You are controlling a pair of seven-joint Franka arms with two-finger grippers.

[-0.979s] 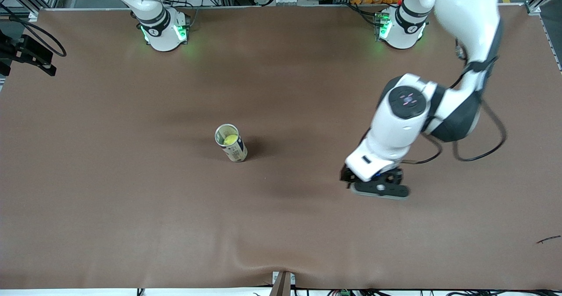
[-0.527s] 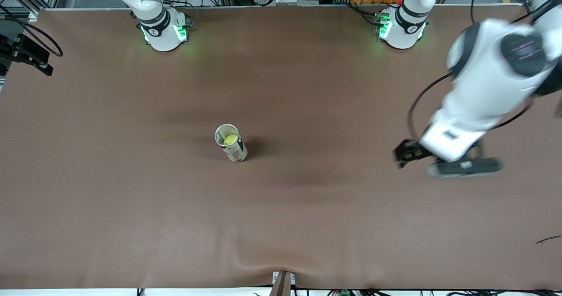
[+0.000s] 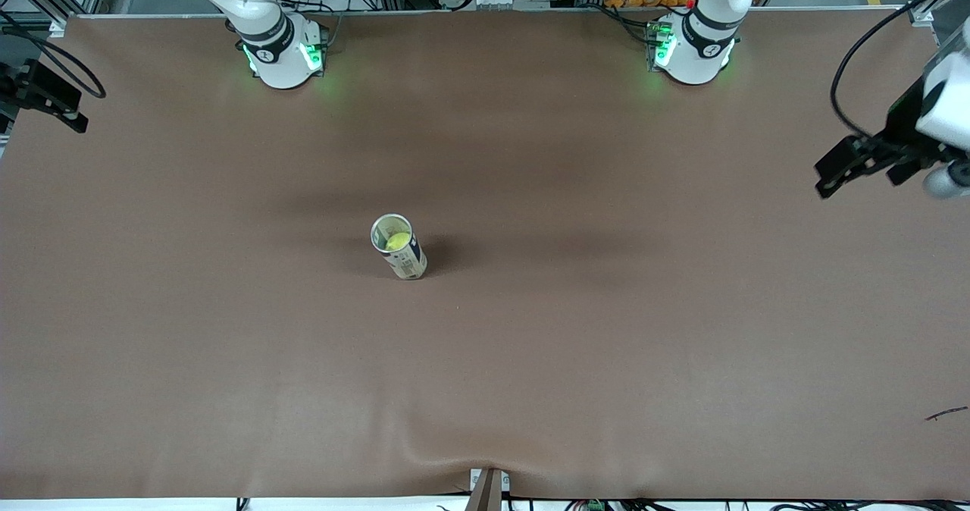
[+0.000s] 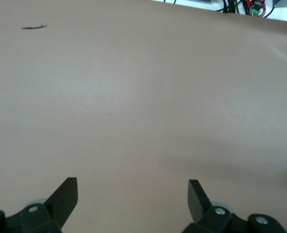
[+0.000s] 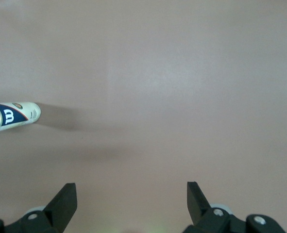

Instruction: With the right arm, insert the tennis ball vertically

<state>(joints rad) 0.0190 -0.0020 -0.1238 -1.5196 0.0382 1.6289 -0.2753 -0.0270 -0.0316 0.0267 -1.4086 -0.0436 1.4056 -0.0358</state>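
A yellow tennis ball (image 3: pixel 395 241) sits inside an open tennis ball can (image 3: pixel 405 262) that stands upright in the middle of the table. The can's blue and cream side also shows in the right wrist view (image 5: pixel 16 114). My right gripper (image 5: pixel 131 187) is open and empty, high over bare cloth, well away from the can. Its black hand shows at the right arm's end edge of the front view (image 3: pixel 47 95). My left gripper (image 3: pixel 855 165) is open and empty (image 4: pixel 132 183), up in the air over the left arm's end of the table.
A brown cloth (image 3: pixel 530 374) covers the whole table and bulges slightly at its near edge (image 3: pixel 485 462). A small dark scrap (image 3: pixel 946 414) lies near the left arm's end, nearer to the front camera; it also shows in the left wrist view (image 4: pixel 33 27).
My left arm has swung from near the table's middle out to the left arm's end and risen. The can and ball have not moved. The right hand has drifted slightly outward.
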